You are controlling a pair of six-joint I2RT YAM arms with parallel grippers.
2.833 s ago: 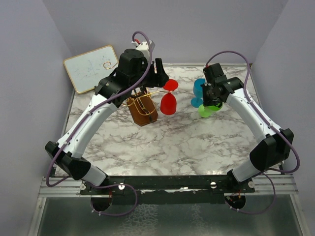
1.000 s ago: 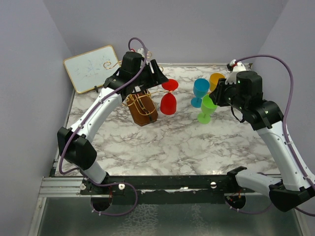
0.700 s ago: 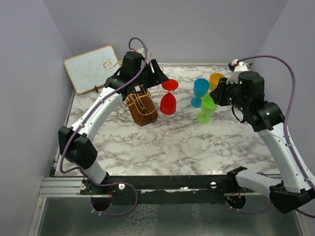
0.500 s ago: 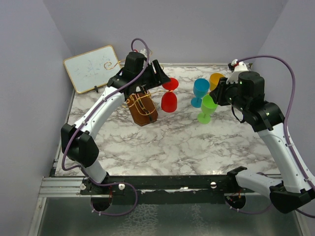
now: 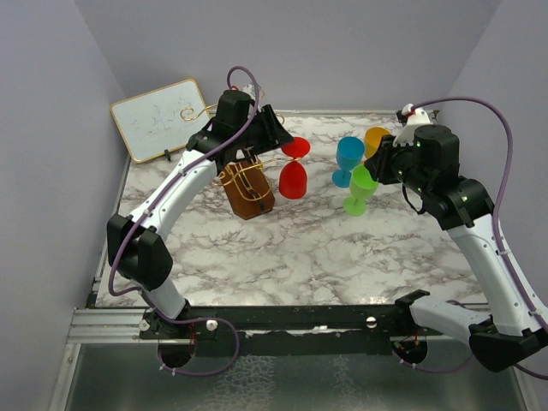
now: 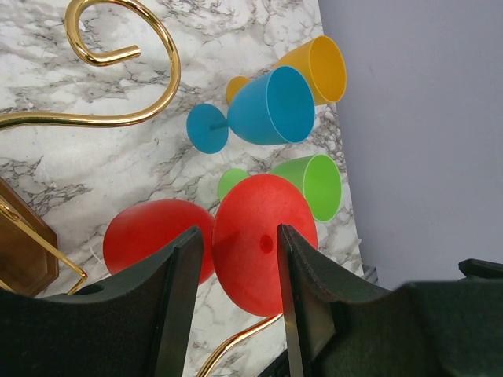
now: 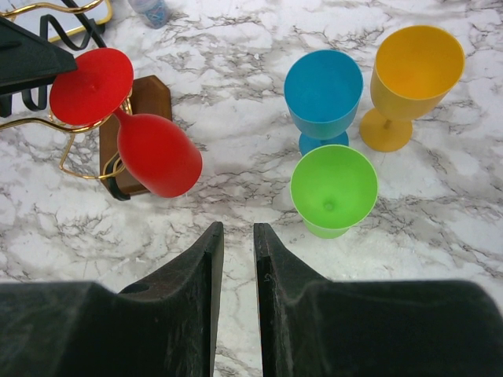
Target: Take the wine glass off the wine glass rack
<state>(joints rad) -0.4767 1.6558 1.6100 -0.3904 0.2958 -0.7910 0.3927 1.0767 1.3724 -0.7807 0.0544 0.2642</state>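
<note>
A red wine glass (image 5: 293, 178) hangs upside down on the gold wire rack (image 5: 238, 174), which stands on a brown block base (image 5: 251, 199). Its foot (image 5: 295, 147) rests over a gold arm. My left gripper (image 5: 281, 141) is open, its tips right beside that foot. In the left wrist view the left gripper (image 6: 240, 232) frames the red foot (image 6: 255, 251), which lies just beyond the tips, with the bowl (image 6: 145, 236) lower left. My right gripper (image 5: 377, 163) hovers empty over the marble, and in its wrist view (image 7: 238, 228) only a narrow gap shows. The red glass (image 7: 157, 161) also shows there.
A blue glass (image 5: 348, 156), a green glass (image 5: 361, 186) and an orange glass (image 5: 377, 137) stand close together right of the rack, under my right wrist. A white board (image 5: 160, 118) leans at the back left. Grey walls enclose the table.
</note>
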